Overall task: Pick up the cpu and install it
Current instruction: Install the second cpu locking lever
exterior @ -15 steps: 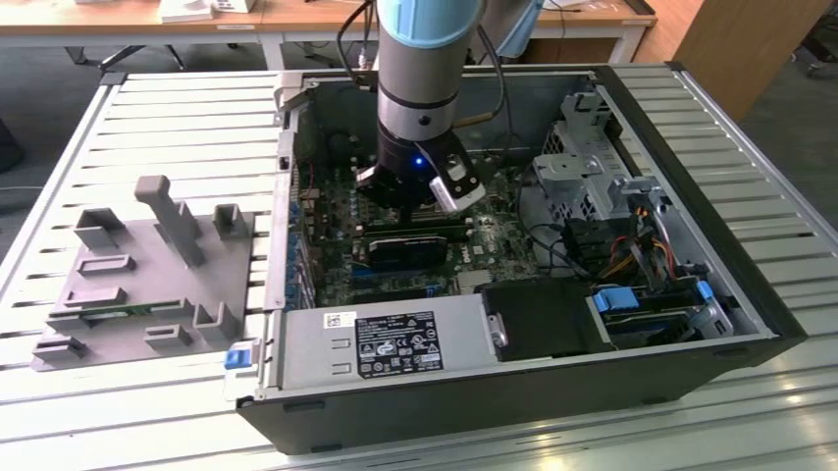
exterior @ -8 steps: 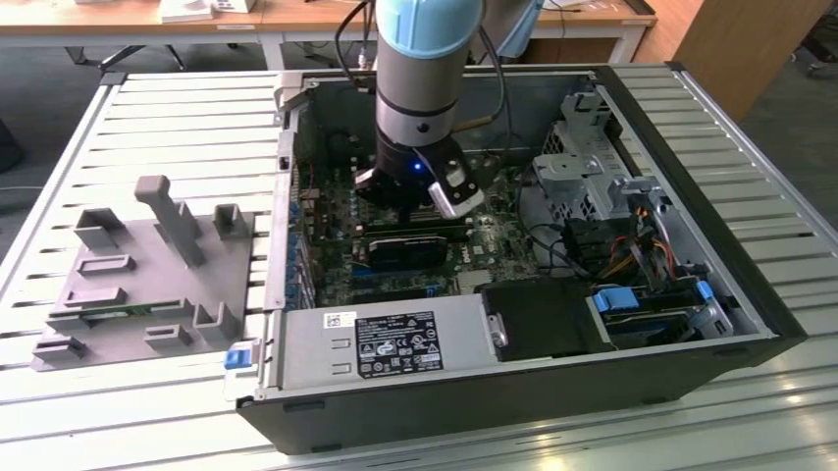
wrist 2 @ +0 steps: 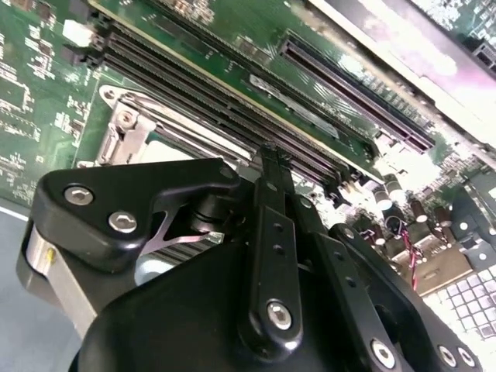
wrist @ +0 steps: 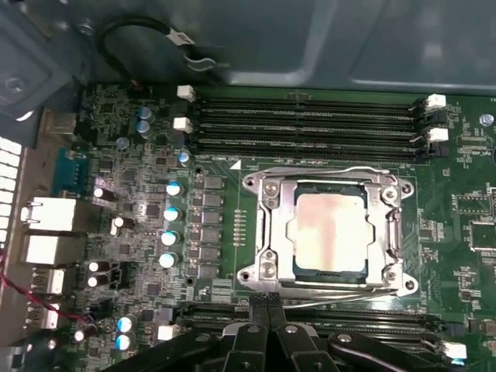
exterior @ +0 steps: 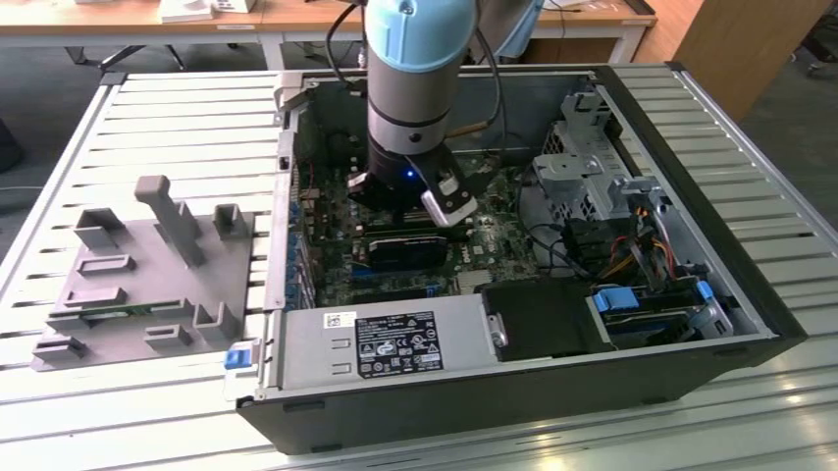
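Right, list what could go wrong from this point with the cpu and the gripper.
1. The cpu already lies inside the socket's metal frame; if it is not fully flat, any push could harm the contacts beneath.
2. The gripper hangs low at the frame's edge beside the memory slots; a sideways drift might scrape them.
3. Small capacitors stand close to the socket and could be knocked.

cpu [wrist: 329, 232]: one, seated inside the socket frame [wrist: 267, 225]
socket frame: one
memory slots [wrist: 310, 124]: several on both sides of the socket frame
computer case [exterior: 733, 245]: one
grey fixture block [exterior: 144, 275]: one, outside the case
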### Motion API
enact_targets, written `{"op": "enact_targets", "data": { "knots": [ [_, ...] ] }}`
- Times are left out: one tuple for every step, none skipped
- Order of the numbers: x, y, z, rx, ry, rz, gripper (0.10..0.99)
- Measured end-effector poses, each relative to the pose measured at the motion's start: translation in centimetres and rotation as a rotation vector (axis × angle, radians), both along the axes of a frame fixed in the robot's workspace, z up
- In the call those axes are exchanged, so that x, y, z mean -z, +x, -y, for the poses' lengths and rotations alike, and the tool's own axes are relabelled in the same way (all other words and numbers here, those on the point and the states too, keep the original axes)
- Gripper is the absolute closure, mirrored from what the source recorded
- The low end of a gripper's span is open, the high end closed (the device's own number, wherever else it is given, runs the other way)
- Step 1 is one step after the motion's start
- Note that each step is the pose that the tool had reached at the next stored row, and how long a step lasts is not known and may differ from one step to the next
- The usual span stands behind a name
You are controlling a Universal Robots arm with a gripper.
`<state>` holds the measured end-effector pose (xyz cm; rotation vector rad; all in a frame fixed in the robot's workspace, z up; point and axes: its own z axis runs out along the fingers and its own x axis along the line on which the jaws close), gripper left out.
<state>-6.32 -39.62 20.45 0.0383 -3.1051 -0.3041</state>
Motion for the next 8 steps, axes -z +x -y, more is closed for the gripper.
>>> {"op": "enact_targets", "data": {
  "knots": [
    [0.02, -0.19, 0.04, 0.000, 0.003, 0.0015, 0.980],
    [0.05, -0.40, 0.07, 0.000, 0.006, 0.0039, 0.980],
    [0.10, -0.59, 0.08, 0.000, 0.009, 0.0064, 0.980],
    [0.16, -0.73, 0.08, 0.000, 0.011, 0.0089, 0.980],
    [0.23, -0.81, 0.08, 0.000, 0.014, 0.0109, 0.980],
    [0.31, -0.83, 0.08, 0.000, 0.017, 0.0122, 0.980],
    [0.39, -0.84, 0.08, 0.000, 0.022, 0.0130, 0.980],
    [0.47, -0.85, 0.08, 0.000, 0.026, 0.0137, 0.980]
  ]
}}
